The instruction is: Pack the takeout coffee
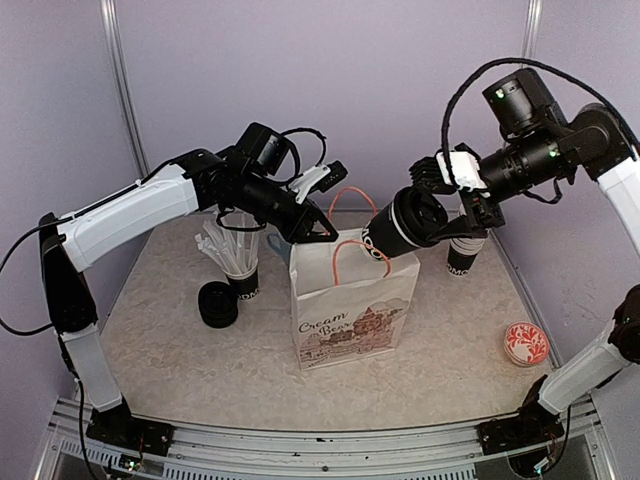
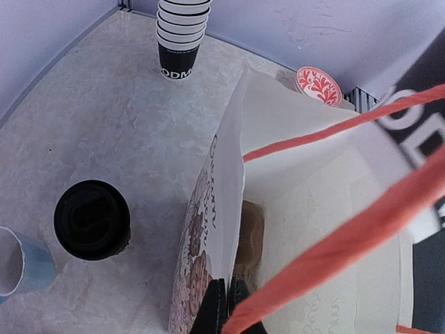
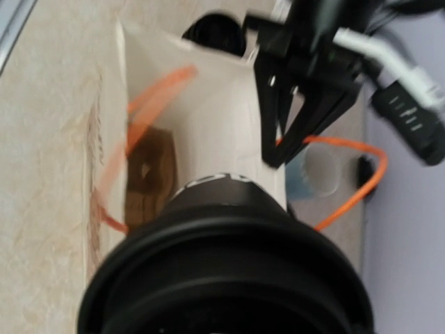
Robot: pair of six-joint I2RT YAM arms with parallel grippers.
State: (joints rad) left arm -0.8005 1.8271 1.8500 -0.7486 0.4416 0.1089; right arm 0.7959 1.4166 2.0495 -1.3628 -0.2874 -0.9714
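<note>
Right gripper [image 1: 440, 210] clamped on one lidded cup [image 1: 400, 228], tilted over the bag [image 1: 350, 320] mouth. Left gripper [image 1: 318, 236] pinched shut on the bag's left rim. Bag shows only its brown floor. Second cup [image 1: 218, 303] stands left of it. Paper cups are probably light and crushable, and the lid may pop, so grip mid-wall, gently.

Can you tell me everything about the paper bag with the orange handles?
The paper bag is white, with two orange loop handles and a drawing with curly lettering on its front. It stands upright on the marbled table, top open. Something brown lies at the bottom inside. The jaws of the left gripper are shut on its upper edge. A lidded black cup hangs tilted over its mouth.
</note>
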